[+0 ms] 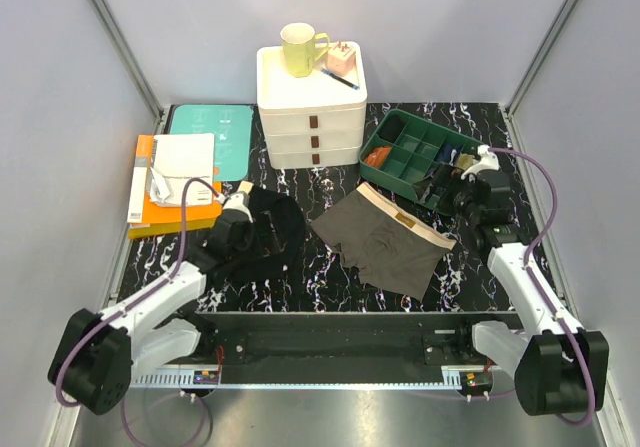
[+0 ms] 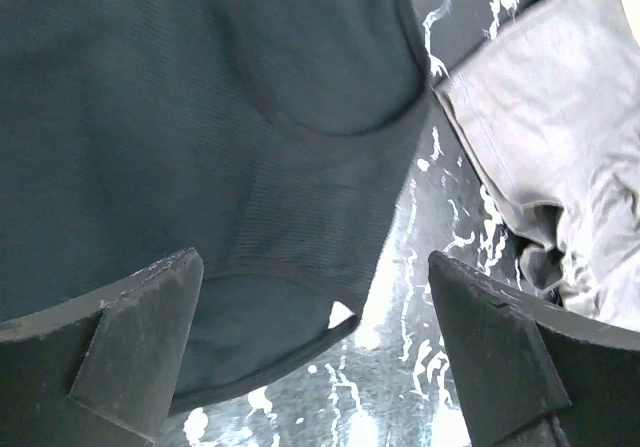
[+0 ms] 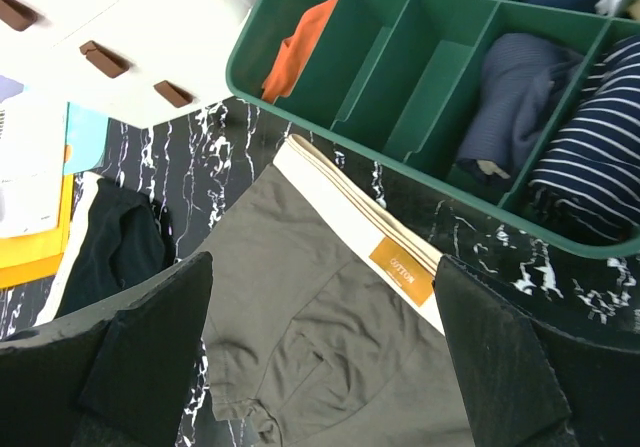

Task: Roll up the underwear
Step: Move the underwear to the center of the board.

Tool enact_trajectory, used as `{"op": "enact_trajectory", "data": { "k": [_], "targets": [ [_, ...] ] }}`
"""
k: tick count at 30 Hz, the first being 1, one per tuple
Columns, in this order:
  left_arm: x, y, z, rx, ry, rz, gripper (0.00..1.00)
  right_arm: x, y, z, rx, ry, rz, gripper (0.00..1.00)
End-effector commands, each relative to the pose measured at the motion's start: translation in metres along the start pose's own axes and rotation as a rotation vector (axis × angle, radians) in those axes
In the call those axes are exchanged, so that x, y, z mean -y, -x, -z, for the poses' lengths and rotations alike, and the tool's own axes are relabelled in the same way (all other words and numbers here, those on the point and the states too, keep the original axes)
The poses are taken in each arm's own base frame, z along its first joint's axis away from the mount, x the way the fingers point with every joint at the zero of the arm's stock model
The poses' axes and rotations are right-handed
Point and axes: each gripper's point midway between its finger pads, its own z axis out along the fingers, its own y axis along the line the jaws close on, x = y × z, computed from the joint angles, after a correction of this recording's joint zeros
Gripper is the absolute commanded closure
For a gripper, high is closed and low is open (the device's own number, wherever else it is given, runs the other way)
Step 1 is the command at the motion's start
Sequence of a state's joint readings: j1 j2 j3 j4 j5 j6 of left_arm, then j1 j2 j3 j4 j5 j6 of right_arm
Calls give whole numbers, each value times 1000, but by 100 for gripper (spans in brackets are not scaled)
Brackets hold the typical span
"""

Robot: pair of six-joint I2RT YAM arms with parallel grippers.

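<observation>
Black marbled table top [image 1: 330,192]: white three-drawer plastic unit [image 1: 312,127] at back centre, with yellow-green ceramic mug [image 1: 300,49] and small pink box [image 1: 341,60] on top. Teal flat board [image 1: 210,132] just left of the unit; orange folder stack [image 1: 170,212] further left and nearer. Green compartmented plastic tray [image 3: 400,77] right of the unit, with rolled cloth bundles [image 3: 520,97] in its right-hand cells. Black cloth boxer briefs [image 1: 275,229] in front of the unit, left of centre. Olive-brown cloth boxer briefs [image 1: 385,247] just right of them across a narrow gap, waistband toward the tray. Left gripper [image 2: 312,262] over the black pair, right gripper [image 3: 322,262] by the tray's near edge.
</observation>
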State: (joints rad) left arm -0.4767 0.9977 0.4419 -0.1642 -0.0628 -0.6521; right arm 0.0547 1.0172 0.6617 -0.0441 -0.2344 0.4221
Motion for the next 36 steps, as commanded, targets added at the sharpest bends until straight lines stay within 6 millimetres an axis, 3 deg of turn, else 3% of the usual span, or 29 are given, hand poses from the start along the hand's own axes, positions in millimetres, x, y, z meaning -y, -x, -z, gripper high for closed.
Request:
{"op": "enact_trajectory", "data": {
  "k": [1,10,14,19,29,32,34,36],
  "targets": [
    [38,9,-12,51,-155,20,2,-28,22,-5,64,80,14,0],
    [66,-6,-40,36,-206,-46,2,-42,11,-13,29,112,11,0],
    [66,-23,-56,-6,-192,-74,2,-44,10,-13,28,116,12,0],
    [83,-45,-64,-69,-229,-112,2,-44,9,-12,26,111,12,0],
    [144,-73,-59,-113,-359,-216,2,-48,-2,-12,-4,114,22,0],
    [163,-70,-48,-95,-399,-267,2,-51,-8,-11,-14,121,29,0],
    [177,-56,-33,-53,-432,-282,2,-57,-14,-9,-27,133,39,0],
    [167,-49,-24,-36,-387,-278,2,-66,-24,-7,-50,154,50,0]
  ]
}}
